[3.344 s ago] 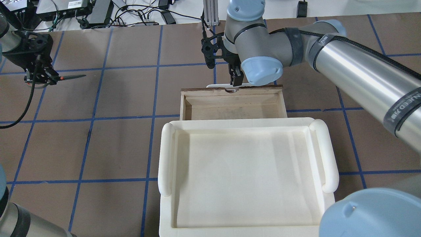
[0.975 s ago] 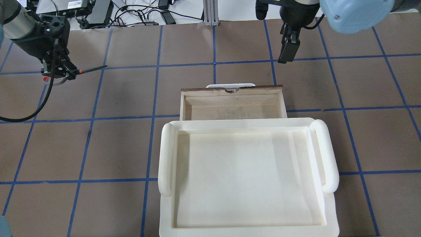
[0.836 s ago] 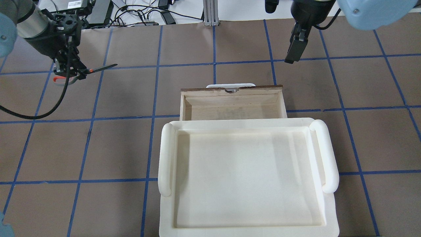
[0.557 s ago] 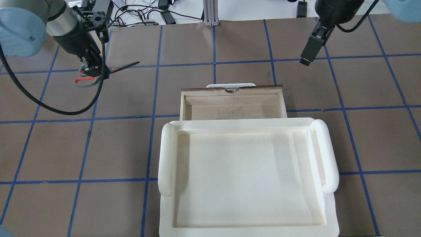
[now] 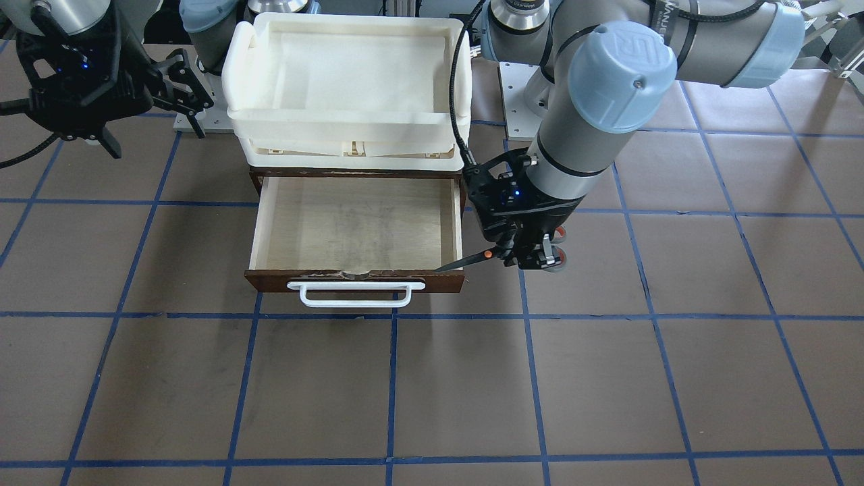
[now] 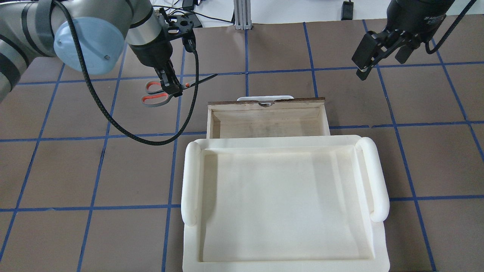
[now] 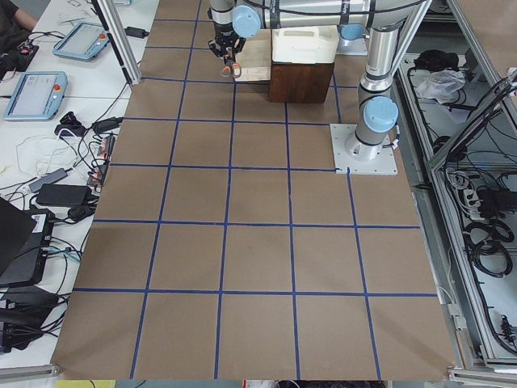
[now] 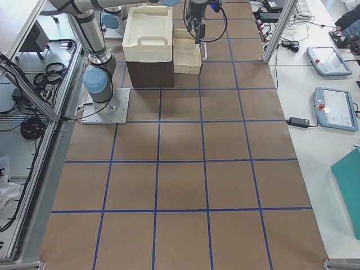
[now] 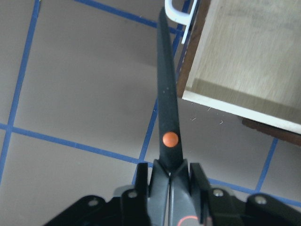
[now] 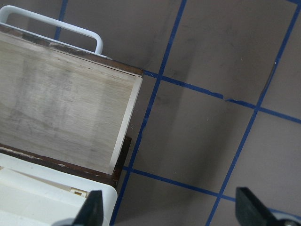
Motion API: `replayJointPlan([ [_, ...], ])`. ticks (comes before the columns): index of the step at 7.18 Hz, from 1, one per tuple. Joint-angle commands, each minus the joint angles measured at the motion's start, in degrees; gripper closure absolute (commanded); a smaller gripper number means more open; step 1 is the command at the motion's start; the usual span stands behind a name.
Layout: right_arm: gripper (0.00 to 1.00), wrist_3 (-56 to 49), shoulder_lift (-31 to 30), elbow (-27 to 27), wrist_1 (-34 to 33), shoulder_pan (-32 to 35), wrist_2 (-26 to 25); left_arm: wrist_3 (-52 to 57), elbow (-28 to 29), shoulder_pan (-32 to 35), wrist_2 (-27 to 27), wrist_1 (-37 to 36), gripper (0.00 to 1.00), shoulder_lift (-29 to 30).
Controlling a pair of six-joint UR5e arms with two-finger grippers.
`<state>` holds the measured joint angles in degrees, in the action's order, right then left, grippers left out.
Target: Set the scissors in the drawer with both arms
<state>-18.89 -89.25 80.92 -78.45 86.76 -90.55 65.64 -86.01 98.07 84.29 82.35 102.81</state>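
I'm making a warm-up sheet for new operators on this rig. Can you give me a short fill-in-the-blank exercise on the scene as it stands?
1. The left tool grips the scissors just behind their ____ pivot dot.
2. The drawer stands ____, its wooden floor bare.
3. The right tool, jaws apart, holds ____.

Missing words: orange; open; nothing.
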Motion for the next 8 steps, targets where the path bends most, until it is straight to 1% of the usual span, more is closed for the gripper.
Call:
replayJointPlan([
  [1,0.0,6.5,-0.05,0.03,1.02,-0.1,-1.82,-2.26,0.06,6.57,-0.45,-0.26,1.0,0.37],
  [2,0.0,6.5,-0.05,0.03,1.45,-0.1,-1.82,-6.44,-0.03,8.09,-0.62,-1.21,1.0,0.63],
  [4,0.0,6.42,-0.05,0.03,1.11,-0.1,-1.65,-8.58,-0.03,11.51,-0.71,-2.53,1.0,1.51],
  [8,0.0,5.89,-0.13,0.03,0.93,-0.1,-0.95,-11.58,-0.73,15.82,-0.62,-5.79,1.0,4.32],
])
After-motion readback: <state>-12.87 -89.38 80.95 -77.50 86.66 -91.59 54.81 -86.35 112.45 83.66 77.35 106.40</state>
